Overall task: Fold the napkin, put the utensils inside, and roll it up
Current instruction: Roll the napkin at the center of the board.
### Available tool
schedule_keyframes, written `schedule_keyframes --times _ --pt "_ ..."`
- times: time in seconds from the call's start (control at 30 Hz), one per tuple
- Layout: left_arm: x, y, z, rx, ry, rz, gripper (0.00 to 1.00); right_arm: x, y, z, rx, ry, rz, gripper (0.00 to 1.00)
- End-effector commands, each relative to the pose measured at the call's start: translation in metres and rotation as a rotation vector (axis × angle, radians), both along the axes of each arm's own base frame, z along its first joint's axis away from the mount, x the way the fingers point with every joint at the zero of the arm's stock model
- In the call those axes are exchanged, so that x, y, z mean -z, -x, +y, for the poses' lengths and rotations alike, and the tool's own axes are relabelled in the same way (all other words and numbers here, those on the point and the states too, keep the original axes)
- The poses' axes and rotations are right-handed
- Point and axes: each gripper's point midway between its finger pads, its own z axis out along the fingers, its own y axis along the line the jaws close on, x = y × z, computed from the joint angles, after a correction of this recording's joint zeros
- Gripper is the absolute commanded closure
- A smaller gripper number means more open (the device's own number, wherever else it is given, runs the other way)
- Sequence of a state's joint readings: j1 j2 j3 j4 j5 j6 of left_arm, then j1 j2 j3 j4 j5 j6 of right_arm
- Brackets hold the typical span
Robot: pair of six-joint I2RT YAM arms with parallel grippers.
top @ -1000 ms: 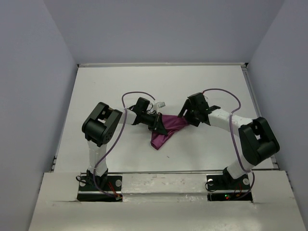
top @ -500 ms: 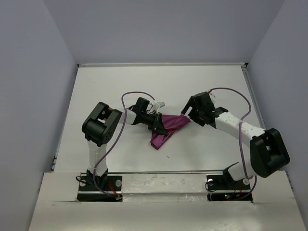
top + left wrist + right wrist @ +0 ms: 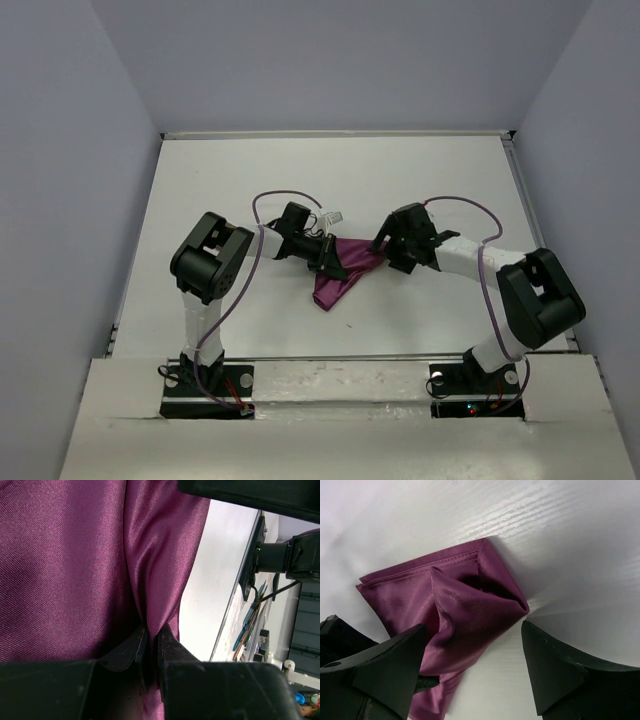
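The left gripper (image 3: 328,262) is pinching a gathered fold of the napkin (image 3: 340,278), its fingers (image 3: 131,647) pressing together on the purple cloth. The napkin is lying bunched near the middle of the table (image 3: 230,170), with one end trailing toward the near edge. At its right end a folded corner is resting on the white surface. The right gripper (image 3: 386,250) is hovering over that corner with jaws spread wide, one finger on each side, gripping nothing.
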State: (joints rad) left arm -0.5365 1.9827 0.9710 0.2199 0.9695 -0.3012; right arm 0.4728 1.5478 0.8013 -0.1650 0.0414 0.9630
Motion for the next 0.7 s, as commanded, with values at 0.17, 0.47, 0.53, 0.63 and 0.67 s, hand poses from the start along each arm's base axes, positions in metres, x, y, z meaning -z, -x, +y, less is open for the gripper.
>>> schedule_keyframes --times 0.17,0.47,0.53,0.63,0.67 --pt "0.053 0.011 0.024 -0.031 -0.188 0.035 1.0 0.009 -0.032 0.026 -0.019 -0.067 -0.066 0.35" --pt "0.049 0.01 0.023 -0.024 -0.181 0.019 1.0 0.016 -0.033 0.011 0.03 0.018 -0.043 0.99" --pt "0.048 0.009 0.022 -0.022 -0.178 0.014 1.0 0.013 -0.034 0.009 0.035 0.026 -0.047 0.99" --pt "0.042 0.004 0.02 -0.028 -0.183 -0.018 1.0 0.008 -0.034 0.004 0.046 0.065 -0.032 0.99" --pt "0.04 0.001 0.019 -0.031 -0.188 -0.034 1.0 0.006 -0.036 0.003 0.041 0.078 -0.031 0.99"
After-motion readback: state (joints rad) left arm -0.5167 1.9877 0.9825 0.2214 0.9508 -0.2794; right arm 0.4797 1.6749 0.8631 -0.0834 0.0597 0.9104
